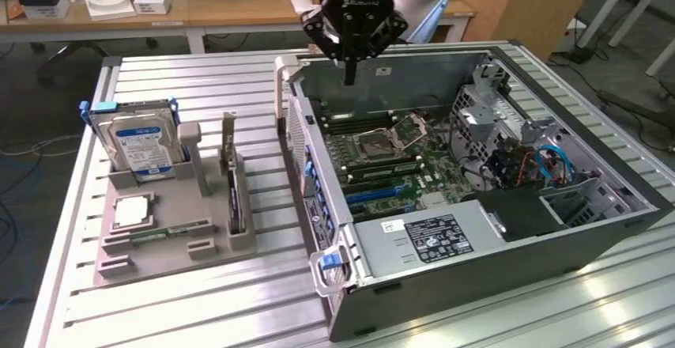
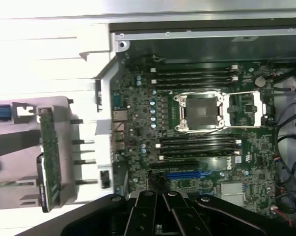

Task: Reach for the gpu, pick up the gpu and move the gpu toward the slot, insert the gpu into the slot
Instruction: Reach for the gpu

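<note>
The gpu stands on edge in the grey holder beside the case. The jaws hang over the case, closed on nothing. The gpu looks light, stiff and fragile; I'd grip its top edge.

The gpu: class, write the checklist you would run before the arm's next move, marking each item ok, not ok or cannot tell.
1. The gpu stands on edge in the grey holder: ok.
2. The hard drive stands apart from it: ok.
3. The gripper holds nothing: ok.
4. Gripper open for a grasp: not ok, shut.
5. Gripper above the gpu: not ok, it hangs over the computer case.
6. The blue slot is free: ok.
</note>
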Controlling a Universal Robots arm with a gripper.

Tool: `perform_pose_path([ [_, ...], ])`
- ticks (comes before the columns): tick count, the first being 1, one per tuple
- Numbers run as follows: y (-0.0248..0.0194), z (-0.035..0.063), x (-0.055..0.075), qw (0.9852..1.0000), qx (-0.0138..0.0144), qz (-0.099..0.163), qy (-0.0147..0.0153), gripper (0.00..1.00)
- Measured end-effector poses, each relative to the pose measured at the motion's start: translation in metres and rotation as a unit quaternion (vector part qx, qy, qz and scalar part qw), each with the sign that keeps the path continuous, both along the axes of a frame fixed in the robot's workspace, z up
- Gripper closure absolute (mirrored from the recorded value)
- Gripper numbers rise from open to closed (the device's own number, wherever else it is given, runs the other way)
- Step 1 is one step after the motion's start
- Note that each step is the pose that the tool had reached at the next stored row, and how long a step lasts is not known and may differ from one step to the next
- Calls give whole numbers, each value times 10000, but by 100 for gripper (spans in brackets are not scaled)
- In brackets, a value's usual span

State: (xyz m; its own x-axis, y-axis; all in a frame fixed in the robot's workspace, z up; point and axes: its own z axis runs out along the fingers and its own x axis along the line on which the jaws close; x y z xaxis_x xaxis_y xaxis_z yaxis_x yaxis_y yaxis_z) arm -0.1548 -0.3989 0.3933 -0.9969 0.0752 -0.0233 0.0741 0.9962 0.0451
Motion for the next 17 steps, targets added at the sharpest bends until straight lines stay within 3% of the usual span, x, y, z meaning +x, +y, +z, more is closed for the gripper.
perform_pose_path([
  [17,0,0,-773,10000,0,0,0,90],
])
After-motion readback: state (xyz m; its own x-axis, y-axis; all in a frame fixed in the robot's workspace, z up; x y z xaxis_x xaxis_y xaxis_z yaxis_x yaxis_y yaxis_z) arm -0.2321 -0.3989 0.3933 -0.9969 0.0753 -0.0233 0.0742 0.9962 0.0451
